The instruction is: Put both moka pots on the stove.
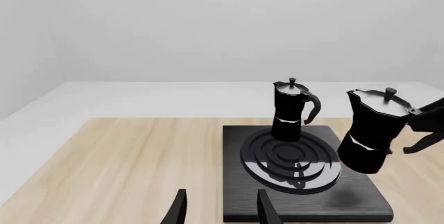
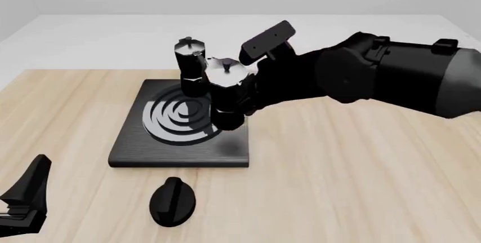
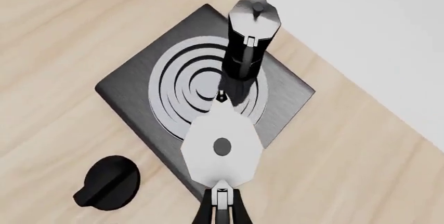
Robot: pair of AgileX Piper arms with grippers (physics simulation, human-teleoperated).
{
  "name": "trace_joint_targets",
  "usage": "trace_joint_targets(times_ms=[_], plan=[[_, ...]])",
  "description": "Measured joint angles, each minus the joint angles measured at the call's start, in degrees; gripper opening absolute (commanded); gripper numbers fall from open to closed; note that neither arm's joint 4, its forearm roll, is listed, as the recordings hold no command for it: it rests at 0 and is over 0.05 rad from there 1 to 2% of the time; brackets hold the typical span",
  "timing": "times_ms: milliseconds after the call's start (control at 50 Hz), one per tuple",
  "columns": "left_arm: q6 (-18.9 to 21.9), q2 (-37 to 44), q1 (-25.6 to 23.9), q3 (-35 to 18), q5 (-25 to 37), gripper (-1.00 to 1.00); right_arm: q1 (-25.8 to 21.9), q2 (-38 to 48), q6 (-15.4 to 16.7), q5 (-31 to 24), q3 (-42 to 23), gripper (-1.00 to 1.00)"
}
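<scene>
Wooden table (image 2: 361, 175) bears the stove (image 2: 180, 155); one pot (image 2: 190, 67) stands upright at its rear. My right pincer (image 2: 252, 99) clamps the second pot (image 2: 227, 93), tilted, above the stove's right edge. Left pincer (image 1: 218, 208) apart; knob (image 2: 173, 200) nearby.

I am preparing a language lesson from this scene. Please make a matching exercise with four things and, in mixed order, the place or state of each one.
Things:
1. far moka pot
2. near moka pot
3. oval knob
4. left gripper

Places or states:
A. lies on the wooden table in front of the stove
B. open, holding nothing
C. stands on the stove's far edge
D. held by its handle in the right gripper, lifted above the stove

Pairs: 1-C, 2-D, 3-A, 4-B
</scene>
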State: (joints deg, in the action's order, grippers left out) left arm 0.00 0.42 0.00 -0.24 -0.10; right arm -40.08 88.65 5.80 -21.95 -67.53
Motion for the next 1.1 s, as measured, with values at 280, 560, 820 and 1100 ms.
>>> trace_joint_targets(times_ms=[280,560,820,1100], plan=[[0.00,0.00,0.00,0.00,0.00,1.00,-2.75,2.89,0.31,-1.42,-4.27,-1.00],[0.00,0.00,0.00,0.00,0.00,1.00,-4.67,5.18,0.07,-1.24,-7.56,-1.00],[0.00,0.00,0.00,0.00,0.00,1.00,-5.55,7.37,0.56,-0.42,-10.25,-1.00],[0.00,0.00,0.00,0.00,0.00,1.00,-7.24,10.53,0.02,-0.01,-13.70,-1.00]])
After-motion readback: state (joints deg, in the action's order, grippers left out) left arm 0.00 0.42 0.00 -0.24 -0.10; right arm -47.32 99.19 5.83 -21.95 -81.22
